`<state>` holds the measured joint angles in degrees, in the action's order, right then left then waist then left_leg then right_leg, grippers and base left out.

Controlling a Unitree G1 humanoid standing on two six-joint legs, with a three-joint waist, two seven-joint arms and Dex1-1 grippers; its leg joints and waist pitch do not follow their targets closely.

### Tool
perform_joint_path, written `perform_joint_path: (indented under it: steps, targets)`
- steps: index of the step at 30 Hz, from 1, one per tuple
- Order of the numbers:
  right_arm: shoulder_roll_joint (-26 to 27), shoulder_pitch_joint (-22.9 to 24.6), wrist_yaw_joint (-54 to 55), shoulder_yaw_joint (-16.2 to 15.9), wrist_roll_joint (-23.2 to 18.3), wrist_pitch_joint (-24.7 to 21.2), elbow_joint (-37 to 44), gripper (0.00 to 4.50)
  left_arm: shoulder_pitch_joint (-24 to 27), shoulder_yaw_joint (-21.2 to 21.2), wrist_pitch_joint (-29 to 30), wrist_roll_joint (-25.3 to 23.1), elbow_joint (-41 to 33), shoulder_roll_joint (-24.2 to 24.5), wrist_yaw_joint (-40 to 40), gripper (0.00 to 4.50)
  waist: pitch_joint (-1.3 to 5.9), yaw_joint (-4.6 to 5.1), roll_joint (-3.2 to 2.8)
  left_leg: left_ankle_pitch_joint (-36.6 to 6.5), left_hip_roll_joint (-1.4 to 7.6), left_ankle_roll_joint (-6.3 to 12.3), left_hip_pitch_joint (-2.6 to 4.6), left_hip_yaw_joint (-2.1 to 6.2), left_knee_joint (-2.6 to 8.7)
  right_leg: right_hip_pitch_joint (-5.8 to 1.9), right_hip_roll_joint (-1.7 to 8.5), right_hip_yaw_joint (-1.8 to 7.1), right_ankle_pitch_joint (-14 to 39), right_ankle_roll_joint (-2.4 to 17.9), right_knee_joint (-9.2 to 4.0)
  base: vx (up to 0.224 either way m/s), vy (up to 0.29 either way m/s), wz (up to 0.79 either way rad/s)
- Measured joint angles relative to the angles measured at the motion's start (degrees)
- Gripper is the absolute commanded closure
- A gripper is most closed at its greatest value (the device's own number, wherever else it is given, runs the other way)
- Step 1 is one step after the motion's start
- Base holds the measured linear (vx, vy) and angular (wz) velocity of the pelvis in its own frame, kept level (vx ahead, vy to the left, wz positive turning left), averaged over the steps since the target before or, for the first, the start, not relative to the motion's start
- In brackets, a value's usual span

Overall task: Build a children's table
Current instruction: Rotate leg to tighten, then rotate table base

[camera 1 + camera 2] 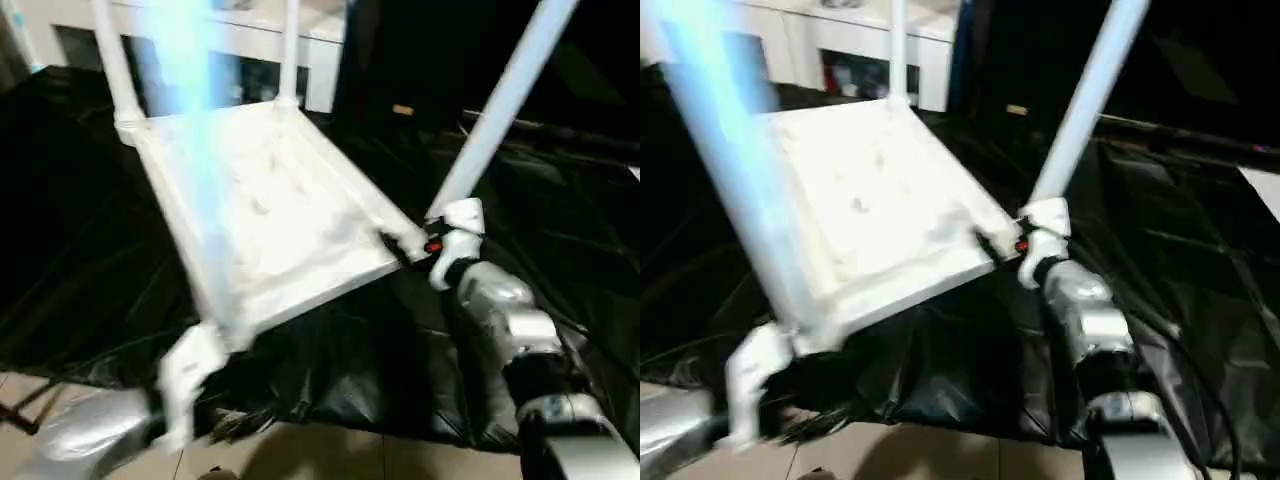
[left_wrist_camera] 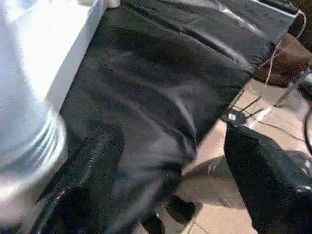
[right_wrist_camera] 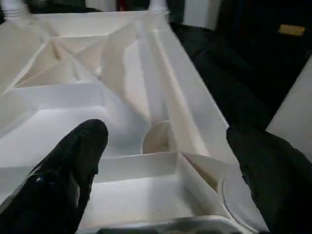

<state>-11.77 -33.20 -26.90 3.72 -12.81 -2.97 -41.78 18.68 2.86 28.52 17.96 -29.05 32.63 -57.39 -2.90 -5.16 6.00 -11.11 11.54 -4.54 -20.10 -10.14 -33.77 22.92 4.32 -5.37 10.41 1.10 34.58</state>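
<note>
A big table draped in black sheeting fills the work area, with a white cabinet with glass doors behind it and pale floor tiles at the near edge.

The children's table lies upside down on the sheeting, ribbed underside up, its near edge well back from the sheet's front. Its legs point upward — two far legs stand in the far corner sockets, one near the cabinet, the other to its left. A third leg rises at a slant from the near right corner. A fourth leg, heavily blurred, stands at the near left corner.

The right gripper sits at the near right corner: in its wrist view the two black fingers are spread wide over the ribbed underside, close to a round socket, gripping nothing.

The left gripper is at the near left corner. Its fingers are apart, and the blurred leg passes just beside one finger — contact cannot be judged.
</note>
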Motion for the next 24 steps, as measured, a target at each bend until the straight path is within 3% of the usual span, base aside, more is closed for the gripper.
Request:
perform_joint_path:
  steps: [4,8,13,18,24]
  targets:
    - [-0.3,-0.1,-1.6,0.4,-0.1,1.2,-0.9,0.0,3.0,5.7,0.0,2.5,-0.4,2.7,-1.7,0.04,-0.02,0.0,0.11,0.0,0.0,0.0,0.0,0.0,-0.04,0.0,0.0,0.02,0.0,0.0,0.09,0.0,0.0,0.0]
    - [-1.0,3.1,-5.9,0.1,-0.5,1.2,2.7,0.0,-1.3,9.7,-1.4,4.8,2.2,1.2,0.5,0.04,0.01,0.01,0.24,0.0,0.0,0.0,0.04,0.01,-0.14,-0.02,0.0,0.1,0.1,-0.1,0.23,0.0,0.0,0.0]
    - [-3.2,8.1,-4.5,-1.0,1.0,0.5,5.8,0.0,-6.4,11.0,-4.3,7.0,7.6,-1.9,2.2,0.04,0.06,0.03,0.3,0.0,0.0,-0.04,0.09,0.01,-0.18,-0.01,-0.02,0.16,0.1,-0.1,0.34,0.0,0.0,0.0]
    - [-4.2,13.6,-2.5,-1.6,2.8,-3.0,11.4,0.0,-13.0,12.0,-6.5,9.7,11.4,-5.3,3.3,0.04,0.04,0.05,0.26,0.1,0.0,-0.15,0.1,0.06,-0.18,0.0,-0.05,0.16,0.1,0.0,0.39,0.0,0.0,0.0]
    - [-4.4,14.8,1.9,-2.4,5.8,-5.5,13.0,0.0,-20.3,9.2,-7.0,11.4,13.9,-8.5,4.0,0.04,-0.02,0.19,0.04,0.1,0.0,-0.2,0.13,0.06,-0.18,-0.01,-0.05,0.16,0.0,0.0,0.45,0.0,0.0,0.0]
